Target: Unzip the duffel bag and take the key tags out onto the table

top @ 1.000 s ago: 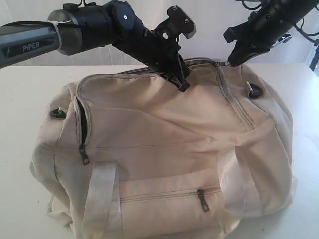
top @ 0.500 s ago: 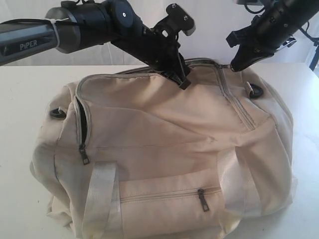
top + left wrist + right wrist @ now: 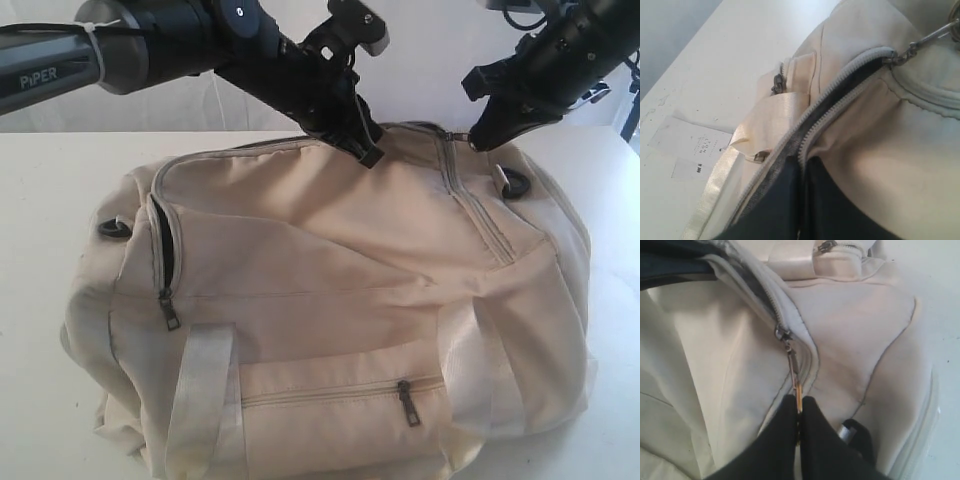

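Observation:
The cream duffel bag (image 3: pixel 330 280) lies on the white table (image 3: pixel 40 200). My left gripper (image 3: pixel 366 152) is shut on the bag's fabric at the edge of the top zipper; its black fingers (image 3: pixel 785 200) pinch that edge. My right gripper (image 3: pixel 477 140) is shut on the top zipper's pull (image 3: pixel 792 367), just beyond the slider (image 3: pixel 781 333). The zipper is parted behind the slider (image 3: pixel 890 59), where dark grey lining (image 3: pixel 850 87) shows. The key tags are hidden.
A black strap ring (image 3: pixel 515 183) sits at the bag's right end, another (image 3: pixel 112 228) at its left. A side zipper pull (image 3: pixel 170 312) and front pocket pull (image 3: pixel 406 400) hang down. A white paper label (image 3: pixel 695 147) lies on the table beyond the bag.
The left gripper has risen a little, lifting the bag's top. The right gripper has drawn the pull slightly to the right.

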Controlling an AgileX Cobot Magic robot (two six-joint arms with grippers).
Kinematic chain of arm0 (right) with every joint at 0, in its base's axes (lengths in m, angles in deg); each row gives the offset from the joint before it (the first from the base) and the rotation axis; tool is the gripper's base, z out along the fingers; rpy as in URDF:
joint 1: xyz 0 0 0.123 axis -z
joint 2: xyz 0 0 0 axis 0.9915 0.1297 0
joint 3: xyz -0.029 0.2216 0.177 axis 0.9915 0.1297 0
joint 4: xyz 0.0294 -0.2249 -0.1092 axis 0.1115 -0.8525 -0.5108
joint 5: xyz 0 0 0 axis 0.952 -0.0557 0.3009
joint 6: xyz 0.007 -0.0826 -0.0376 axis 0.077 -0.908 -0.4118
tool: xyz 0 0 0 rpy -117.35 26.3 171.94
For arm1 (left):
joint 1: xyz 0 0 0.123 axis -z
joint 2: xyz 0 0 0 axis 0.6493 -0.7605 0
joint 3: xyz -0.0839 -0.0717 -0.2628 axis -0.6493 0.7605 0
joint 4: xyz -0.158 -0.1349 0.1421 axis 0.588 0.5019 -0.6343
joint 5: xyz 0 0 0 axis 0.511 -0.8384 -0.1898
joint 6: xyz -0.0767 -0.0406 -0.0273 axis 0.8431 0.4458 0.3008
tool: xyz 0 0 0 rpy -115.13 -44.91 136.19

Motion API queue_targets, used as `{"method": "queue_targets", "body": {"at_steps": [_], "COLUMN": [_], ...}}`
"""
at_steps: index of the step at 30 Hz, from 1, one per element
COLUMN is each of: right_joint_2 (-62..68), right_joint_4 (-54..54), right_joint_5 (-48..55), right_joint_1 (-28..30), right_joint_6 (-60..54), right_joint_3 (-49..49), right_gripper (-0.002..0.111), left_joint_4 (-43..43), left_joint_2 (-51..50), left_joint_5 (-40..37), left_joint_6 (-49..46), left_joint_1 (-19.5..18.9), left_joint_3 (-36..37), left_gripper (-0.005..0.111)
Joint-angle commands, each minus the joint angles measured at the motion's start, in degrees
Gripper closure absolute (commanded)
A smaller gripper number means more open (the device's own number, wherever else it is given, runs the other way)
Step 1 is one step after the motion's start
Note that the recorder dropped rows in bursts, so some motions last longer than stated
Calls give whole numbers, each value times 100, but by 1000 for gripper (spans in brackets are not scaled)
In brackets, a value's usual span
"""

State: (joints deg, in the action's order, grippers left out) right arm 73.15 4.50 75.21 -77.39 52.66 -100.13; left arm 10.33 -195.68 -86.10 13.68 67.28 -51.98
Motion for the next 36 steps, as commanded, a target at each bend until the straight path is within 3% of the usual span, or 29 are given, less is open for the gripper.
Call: {"method": "queue_targets", "body": {"at_steps": [1,19,24,27,31,36], "right_joint_2": [-275,-664,-652,-642,-642,-642], "right_joint_4": [-163,-515,-281,83,36,-254], "right_joint_5": [155,151,-809,-1461,-1502,-1746], "right_joint_1": [57,57,57,57,57,67], "right_joint_6": [-8,75,223,223,223,422], "right_joint_3": [255,713,713,713,713,713], "right_gripper": [108,108,108,108,108,108], "left_joint_4": [-66,-106,-44,281,922,910], "left_joint_2": [161,287,582,677,664,675], "left_joint_5": [-15,-44,-216,-623,-1679,-2416], "left_joint_6": [50,78,18,-156,-741,-784], "left_joint_1": [-53,-163,-279,-279,-279,-279], "left_joint_3": [-13,-13,-13,-13,-13,-13], "left_gripper": [107,107,107,107,107,107]}}
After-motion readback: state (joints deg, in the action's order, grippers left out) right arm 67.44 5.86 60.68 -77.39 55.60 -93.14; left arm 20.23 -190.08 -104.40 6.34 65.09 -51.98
